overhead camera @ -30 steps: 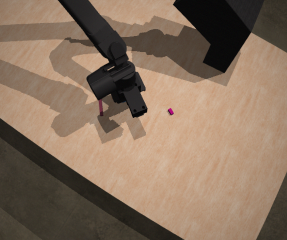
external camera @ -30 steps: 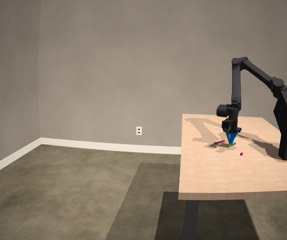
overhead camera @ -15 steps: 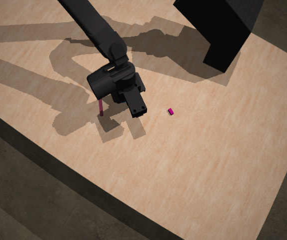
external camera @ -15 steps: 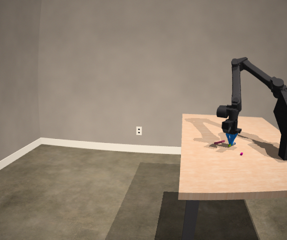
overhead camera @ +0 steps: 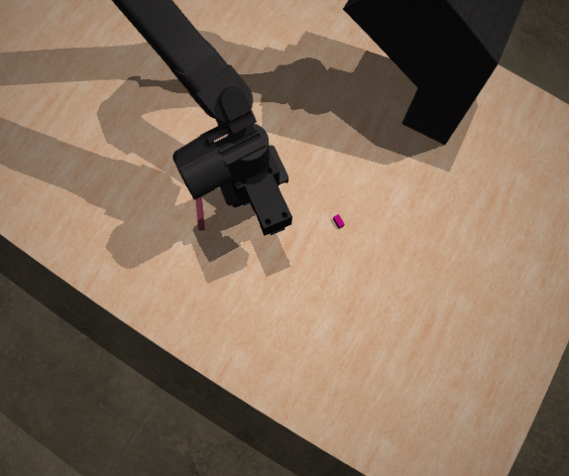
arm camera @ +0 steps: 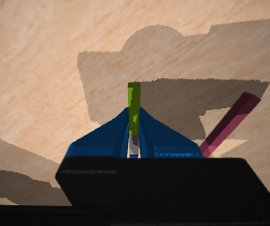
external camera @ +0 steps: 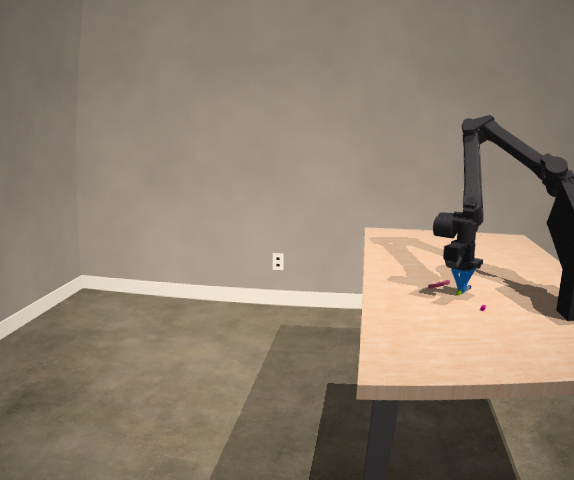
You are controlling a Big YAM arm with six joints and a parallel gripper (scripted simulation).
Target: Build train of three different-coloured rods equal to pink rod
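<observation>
In the wrist view my gripper [arm camera: 134,113] with blue fingers is shut on a lime rod [arm camera: 134,108] that points straight ahead, low over the table. A small grey piece shows between the fingers just behind the lime rod. The pink rod [arm camera: 230,123] lies in shadow to the right of the fingers, slanting away. From the top view the pink rod [overhead camera: 199,213] pokes out from under the wrist, and a short magenta rod [overhead camera: 338,220] lies alone to the right. In the exterior view the gripper [external camera: 460,289] is down at the table with the pink rod [external camera: 438,284] left of it and the magenta rod [external camera: 482,307] to the right.
A large black block [overhead camera: 438,56] stands at the table's far right corner. The arm [overhead camera: 192,56] casts wide shadows over the middle of the table. The table's near edge runs diagonally below the gripper in the top view.
</observation>
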